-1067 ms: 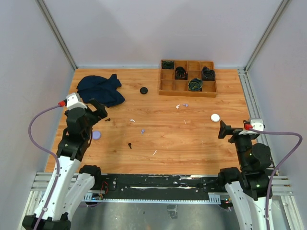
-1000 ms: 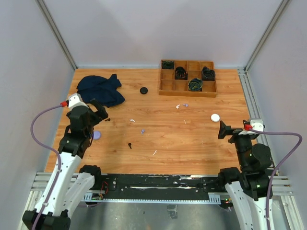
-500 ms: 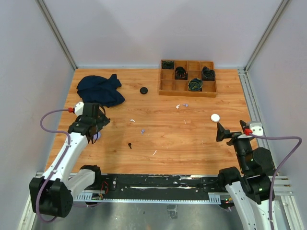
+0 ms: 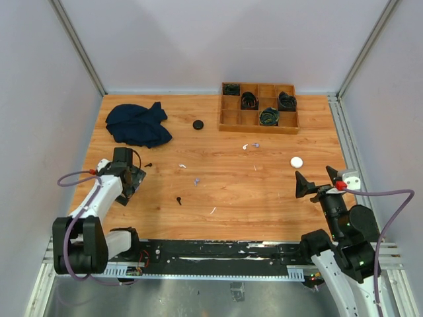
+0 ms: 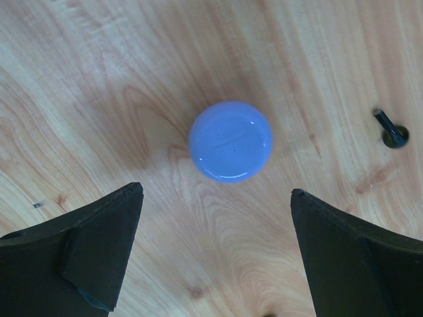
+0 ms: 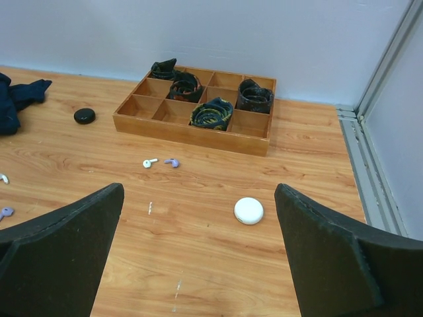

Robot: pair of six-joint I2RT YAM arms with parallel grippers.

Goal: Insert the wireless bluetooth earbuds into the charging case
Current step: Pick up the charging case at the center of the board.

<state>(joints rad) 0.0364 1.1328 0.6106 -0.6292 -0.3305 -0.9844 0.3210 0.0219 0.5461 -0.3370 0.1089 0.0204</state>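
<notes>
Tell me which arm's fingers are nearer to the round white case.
Right. The right fingers hang just on the near side of the white case, open, not touching. The left fingers are across the table, above a purple case.

Wooden table (image 4: 284,205) viewed from above. At far left corner, dark blue cloth (image 4: 137,125) left crumpled. At far right, near back edge, compartment tray (image 4: 258,129) set down. Between cloth and tray, black round case (image 4: 197,124) placed. Near right edge, white round case (image 4: 297,162) laid. Near left edge, purple round case (image 5: 230,140) laid, black bud (image 5: 391,131) close by. In front of tray, white bud (image 4: 245,146) and purple bud (image 4: 256,144) paired. Scattered mid-table, apart: second white bud (image 4: 182,166), second purple bud (image 4: 196,181), second black bud (image 4: 178,199). Two pale slivers noted, too small to be identified.
</notes>
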